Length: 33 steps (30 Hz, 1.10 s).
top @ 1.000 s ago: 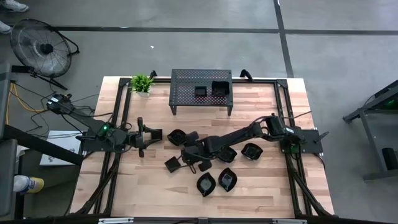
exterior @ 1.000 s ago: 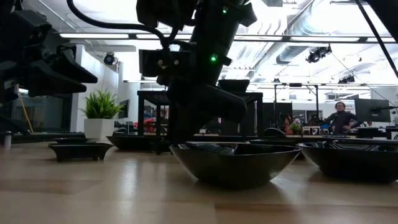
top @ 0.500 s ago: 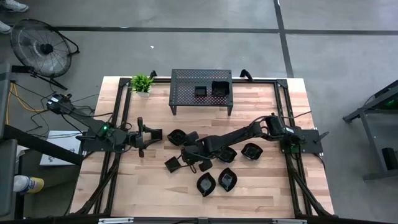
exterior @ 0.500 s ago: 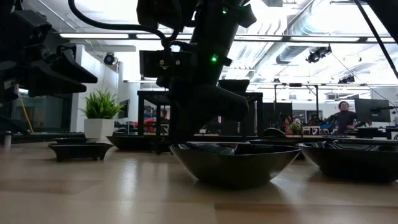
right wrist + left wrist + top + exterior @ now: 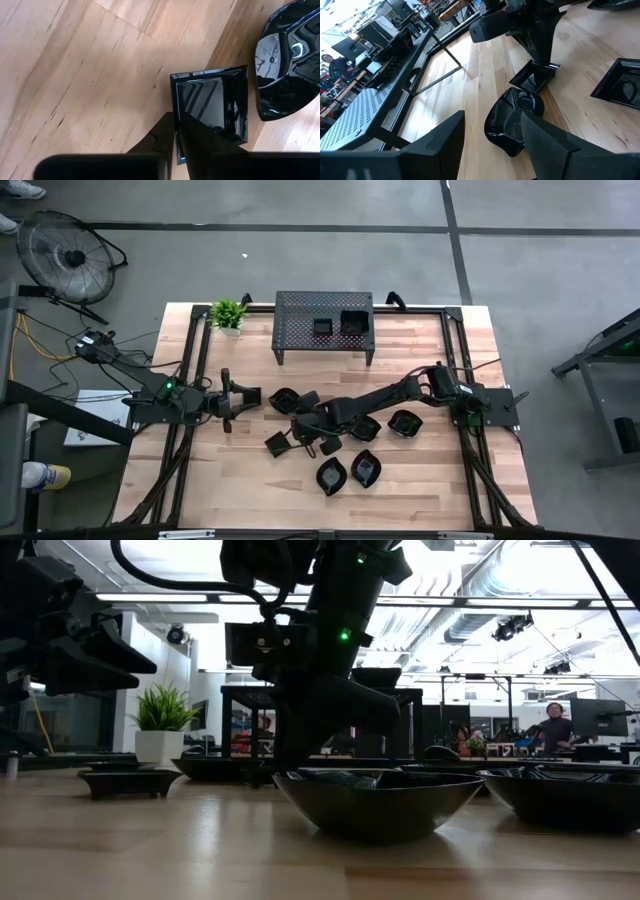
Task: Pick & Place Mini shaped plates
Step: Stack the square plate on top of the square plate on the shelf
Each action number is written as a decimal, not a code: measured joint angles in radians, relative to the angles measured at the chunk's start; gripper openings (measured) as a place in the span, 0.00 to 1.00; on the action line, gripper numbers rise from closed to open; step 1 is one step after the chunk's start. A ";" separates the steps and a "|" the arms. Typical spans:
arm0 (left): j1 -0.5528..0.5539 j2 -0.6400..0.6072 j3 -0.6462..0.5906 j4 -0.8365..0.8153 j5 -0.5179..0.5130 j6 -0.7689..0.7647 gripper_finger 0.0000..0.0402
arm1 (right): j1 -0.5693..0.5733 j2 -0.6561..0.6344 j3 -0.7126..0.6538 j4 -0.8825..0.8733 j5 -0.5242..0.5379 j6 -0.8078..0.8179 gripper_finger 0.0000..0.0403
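Observation:
Several glossy black mini shaped plates lie flat on their bases on the wooden table (image 5: 200, 470). My right gripper (image 5: 303, 420) reaches to the table's middle and is shut on a square plate (image 5: 210, 107), with a leaf-shaped plate (image 5: 287, 65) just beside it. My left gripper (image 5: 240, 395) waits open at the left. It faces that leaf-shaped plate (image 5: 512, 120) and touches nothing. Two more plates (image 5: 322, 326) (image 5: 353, 322) sit on the perforated stand (image 5: 300, 315) at the far edge. My right gripper pinches one side wall of the square plate (image 5: 174, 117) between its two fingers, one finger inside the dish (image 5: 200, 137) and one outside (image 5: 160, 140). The fingers slant steeply down from the table's right. The plate still lies flat on the table (image 5: 535, 77).
More plates lie around the held one: a square one (image 5: 275, 443) toward the near left, others (image 5: 365, 427) (image 5: 405, 422) under the right arm, two (image 5: 331, 476) (image 5: 366, 469) near the front edge. A potted plant (image 5: 228, 313) stands far left. Bare wood lies at the near left.
My right gripper has stayed in place and drawn its fingers together on the square plate's side wall. The plate has not moved.

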 joint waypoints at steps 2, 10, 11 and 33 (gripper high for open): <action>0.000 0.000 0.000 0.000 0.000 0.000 0.47 | 0.000 0.000 0.000 0.000 0.000 0.000 0.05; 0.000 0.000 0.000 0.000 0.000 0.000 0.47 | 0.000 0.000 0.000 0.000 0.005 0.008 0.01; 0.000 0.000 0.000 0.000 0.000 0.000 0.47 | 0.000 0.000 0.000 0.000 0.011 0.015 0.01; 0.000 0.000 0.000 0.000 0.000 0.000 0.47 | 0.032 -0.014 0.000 -0.015 0.024 0.107 0.00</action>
